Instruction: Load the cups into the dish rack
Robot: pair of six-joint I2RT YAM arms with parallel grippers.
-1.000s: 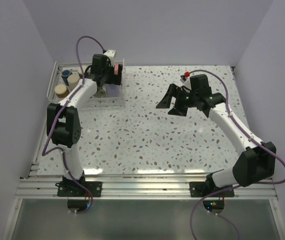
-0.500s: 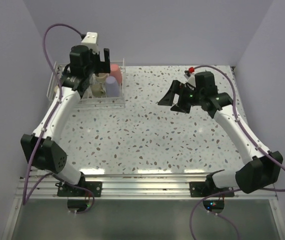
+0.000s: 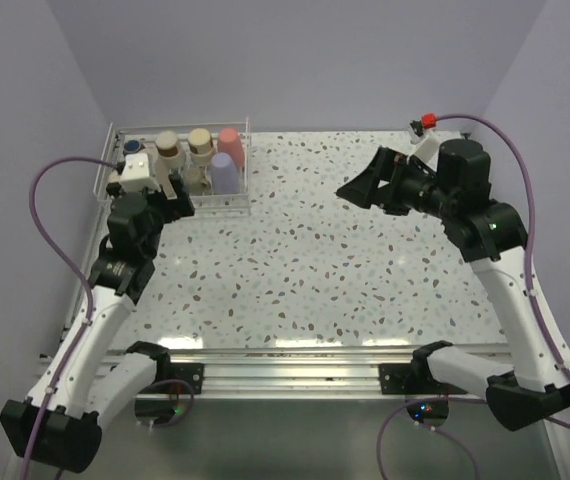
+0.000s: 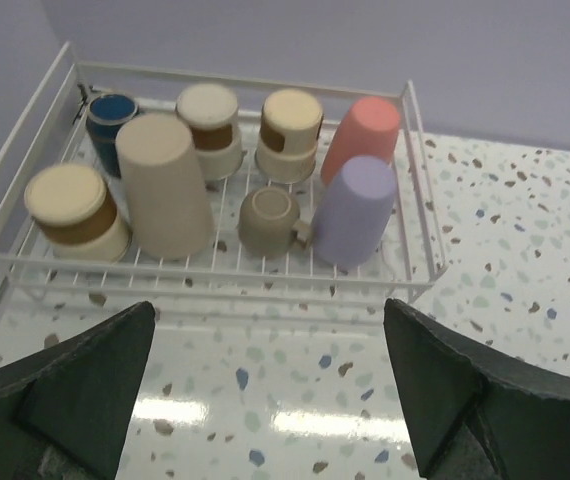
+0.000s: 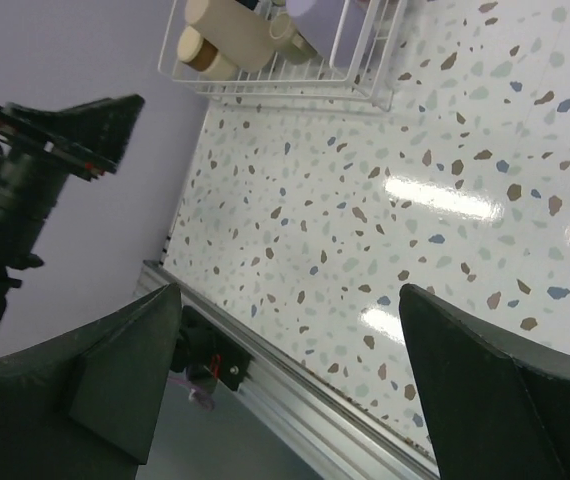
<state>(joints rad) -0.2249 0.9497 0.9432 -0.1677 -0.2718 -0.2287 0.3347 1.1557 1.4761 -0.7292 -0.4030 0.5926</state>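
Note:
The white wire dish rack (image 3: 246, 170) stands at the table's far left corner. Several cups stand upside down in it: a pink-red cup (image 4: 362, 132), a lavender cup (image 4: 355, 208), a tall beige cup (image 4: 162, 185), a small olive cup (image 4: 268, 218), a dark blue cup (image 4: 112, 113) and three beige cups with brown bands (image 4: 70, 205). My left gripper (image 3: 172, 196) hangs open and empty just in front of the rack (image 4: 235, 75), pointing at it (image 4: 267, 305). My right gripper (image 3: 358, 185) is open and empty above the right half of the table (image 5: 288, 290), facing left.
An aluminium rail (image 3: 285, 368) runs along the near edge of the speckled table (image 3: 305, 270). Lilac walls close in the left, back and right sides. In the right wrist view the rack (image 5: 365, 60) sits at the top and the left arm (image 5: 25, 180) at the left.
My left arm has drawn back from over the rack towards the near left, uncovering the cups. My right arm has risen and pulled back to the right, its jaws a little wider.

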